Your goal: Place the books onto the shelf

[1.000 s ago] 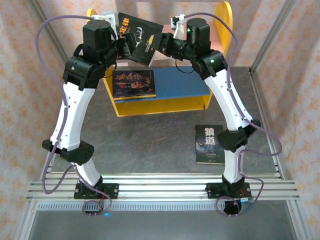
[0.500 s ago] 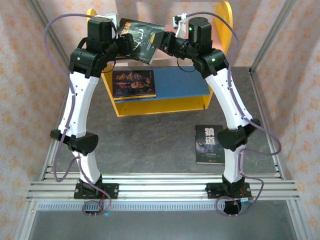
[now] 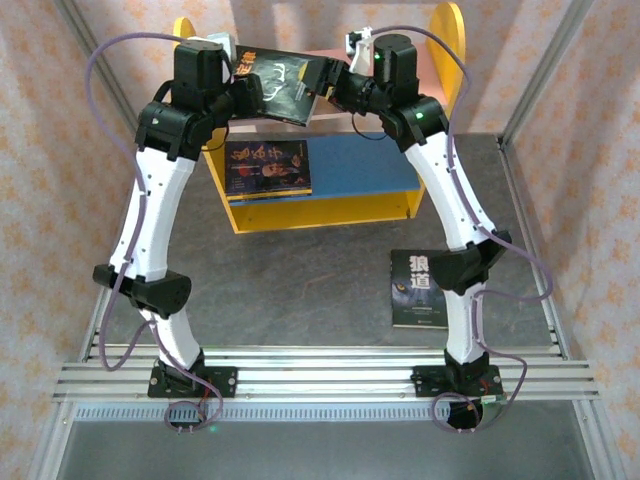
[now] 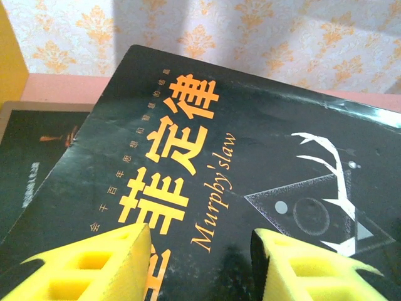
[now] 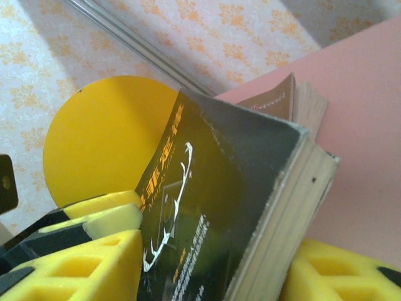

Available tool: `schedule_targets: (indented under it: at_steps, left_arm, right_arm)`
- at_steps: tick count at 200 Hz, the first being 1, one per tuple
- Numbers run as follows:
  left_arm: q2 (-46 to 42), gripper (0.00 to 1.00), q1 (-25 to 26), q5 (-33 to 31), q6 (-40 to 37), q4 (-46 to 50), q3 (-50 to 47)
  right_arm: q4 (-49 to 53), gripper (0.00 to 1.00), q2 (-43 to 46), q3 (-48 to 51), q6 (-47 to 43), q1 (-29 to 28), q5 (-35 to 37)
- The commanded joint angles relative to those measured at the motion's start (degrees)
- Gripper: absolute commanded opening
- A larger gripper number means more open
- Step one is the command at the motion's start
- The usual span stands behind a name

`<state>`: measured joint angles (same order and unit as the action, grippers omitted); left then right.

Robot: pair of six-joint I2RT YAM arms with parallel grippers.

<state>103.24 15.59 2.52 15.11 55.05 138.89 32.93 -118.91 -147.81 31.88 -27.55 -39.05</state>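
One dark book [image 3: 418, 288] lies flat on the counter [image 3: 300, 285] by the right arm. Second book [image 3: 267, 168]: flat on the shelf [image 3: 330, 212], blue lower board [image 3: 360, 170], left end. Black book [image 3: 280, 85]: tilted above the pink upper board [image 5: 369, 125], over another book [image 4: 28, 157]. Left pincer [image 4: 200, 244] spread across its cover. Right pincer [image 5: 216, 251] straddles its corner; pinching or not, cannot tell.
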Motion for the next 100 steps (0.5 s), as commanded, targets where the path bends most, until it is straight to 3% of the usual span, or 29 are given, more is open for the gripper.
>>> schedule_targets:
  at_steps: [1, 100]
  left_arm:
    - [-2.3, 0.46, -0.4, -1.3, 1.6, 2.6, -1.8]
    - [-5.9, 0.45, -0.4, -2.0, 3.5, -0.2, -7.1]
  right_arm:
    - [-4.1, 0.57, -1.2, -4.1, 1.2, 0.4, -0.9]
    - [-7.5, 0.78, -6.6, -9.4, 6.7, 2.0, -0.3]
